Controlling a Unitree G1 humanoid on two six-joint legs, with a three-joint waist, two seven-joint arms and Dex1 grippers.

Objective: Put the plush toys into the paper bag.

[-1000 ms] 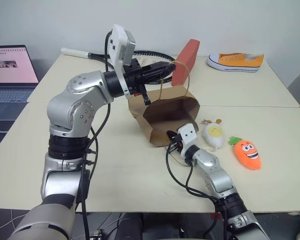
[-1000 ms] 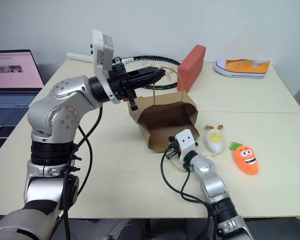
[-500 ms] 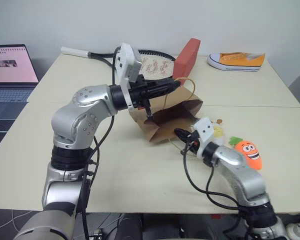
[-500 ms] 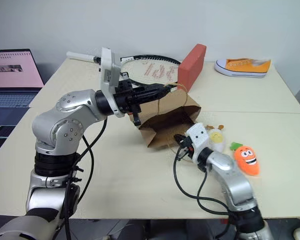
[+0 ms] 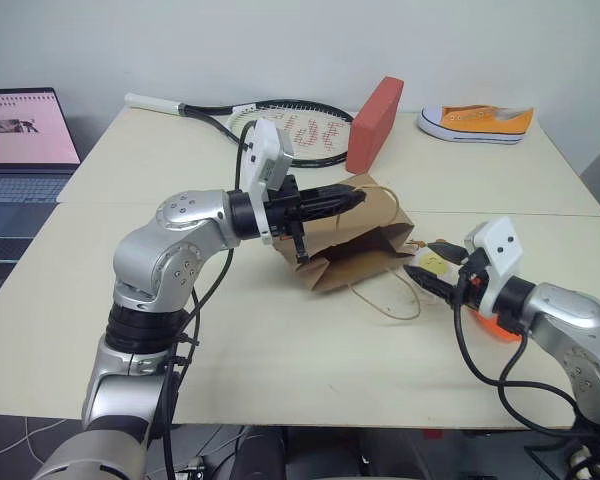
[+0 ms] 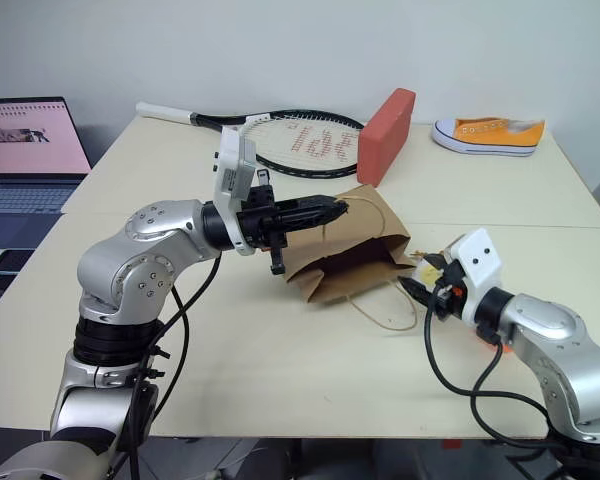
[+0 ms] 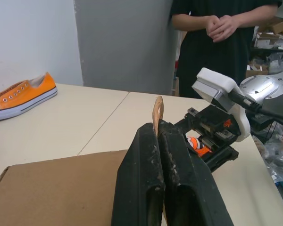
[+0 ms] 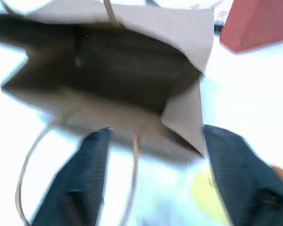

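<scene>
The brown paper bag (image 5: pixel 352 240) lies on its side on the table, its mouth facing my right gripper. My left gripper (image 5: pixel 357 193) is shut on the bag's upper handle (image 7: pixel 158 107), holding the top edge up. The lower handle loop (image 5: pixel 385 300) lies loose on the table. Just right of the mouth, my right gripper (image 5: pixel 418 272) is open with nothing between its fingers (image 8: pixel 96 155). The white egg toy (image 5: pixel 435 262) with its yellow face sits right behind those fingers. Only an orange sliver of the carrot toy (image 5: pixel 488 324) shows, under my right wrist.
A red block (image 5: pixel 372 125) and a tennis racket (image 5: pixel 280 125) lie behind the bag. An orange-and-white sneaker (image 5: pixel 475 122) sits at the far right, a laptop (image 5: pixel 20 135) at the far left. A person (image 7: pixel 217 28) stands beyond the table's right end.
My right gripper has opened and swung right and up, away from the bag's mouth, leaving the lower handle on the table. My left gripper has sunk a little and the bag has sagged lower.
</scene>
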